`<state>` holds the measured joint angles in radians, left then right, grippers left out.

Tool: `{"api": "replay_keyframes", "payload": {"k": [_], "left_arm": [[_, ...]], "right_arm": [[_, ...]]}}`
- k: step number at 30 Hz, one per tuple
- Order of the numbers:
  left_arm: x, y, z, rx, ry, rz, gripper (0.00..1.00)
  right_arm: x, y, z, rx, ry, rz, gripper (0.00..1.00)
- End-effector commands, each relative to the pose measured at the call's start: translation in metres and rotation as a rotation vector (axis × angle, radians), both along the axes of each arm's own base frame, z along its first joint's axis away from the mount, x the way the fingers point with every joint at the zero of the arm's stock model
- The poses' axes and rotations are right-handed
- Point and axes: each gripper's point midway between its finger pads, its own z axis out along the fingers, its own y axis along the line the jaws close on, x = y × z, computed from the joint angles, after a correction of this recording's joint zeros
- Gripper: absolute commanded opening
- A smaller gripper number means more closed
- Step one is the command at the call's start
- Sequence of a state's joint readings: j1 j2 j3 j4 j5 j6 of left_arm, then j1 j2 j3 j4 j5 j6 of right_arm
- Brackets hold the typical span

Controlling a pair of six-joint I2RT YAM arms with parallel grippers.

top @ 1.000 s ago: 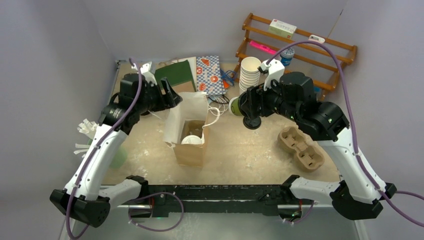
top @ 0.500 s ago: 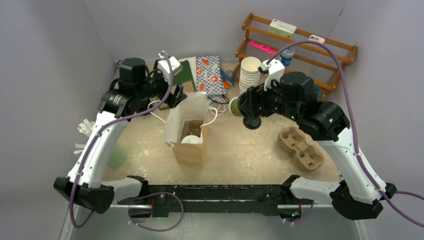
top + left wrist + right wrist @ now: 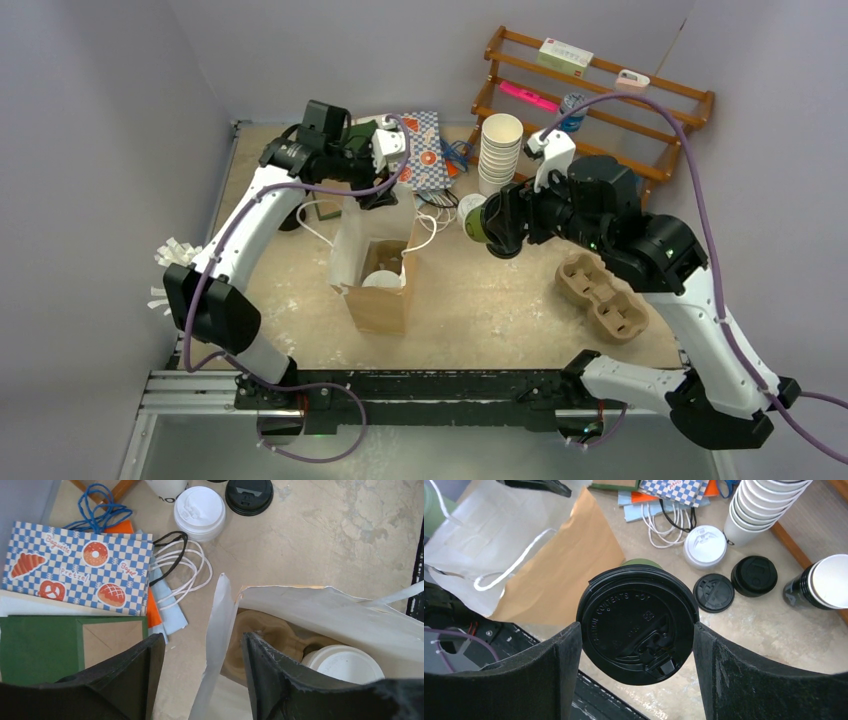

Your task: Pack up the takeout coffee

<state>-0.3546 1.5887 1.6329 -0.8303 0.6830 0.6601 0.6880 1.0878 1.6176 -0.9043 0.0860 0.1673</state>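
Nearest to you, the cup with the white lid point(image 3: 345, 665) sits inside the paper bag point(image 3: 380, 305), whose floor beside it is hidden. Your right gripper point(image 3: 636, 645) grips the cup with the black lid point(image 3: 634, 615) in the air right of the bag; its paper wall probably dents easily and the lid can pop off, so hold the body gently under the lid. Further back, your left gripper point(image 3: 202, 645) stands open astride the bag's far wall.

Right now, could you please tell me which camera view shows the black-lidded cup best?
The right wrist view: the black-lidded cup fills the centre, lid facing the camera, clamped in the right end effector. The top external view shows the cup small and sideways. The left wrist view misses it.
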Motion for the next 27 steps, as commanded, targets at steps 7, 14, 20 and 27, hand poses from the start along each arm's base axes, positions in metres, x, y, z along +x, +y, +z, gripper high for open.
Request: {"api": "replay_keyframes", "payload": {"k": [7, 14, 20, 27], "left_arm": [[0.004, 0.001, -0.002, 0.009, 0.019, 0.068, 0.19], [0.025, 0.027, 0.009, 0.009, 0.076, 0.413, 0.0], [0.022, 0.044, -0.007, 0.018, 0.287, 0.699, 0.0], [0.001, 0.04, -0.007, -0.072, 0.405, 0.772, 0.0]], "right_arm": [[-0.01, 0.0, -0.08, -0.075, 0.179, -0.015, 0.67], [-0.017, 0.002, -0.098, -0.077, 0.246, -0.015, 0.67], [-0.014, -0.005, -0.084, -0.092, 0.223, -0.044, 0.67], [-0.007, -0.018, -0.035, -0.088, 0.121, -0.088, 0.67]]}}
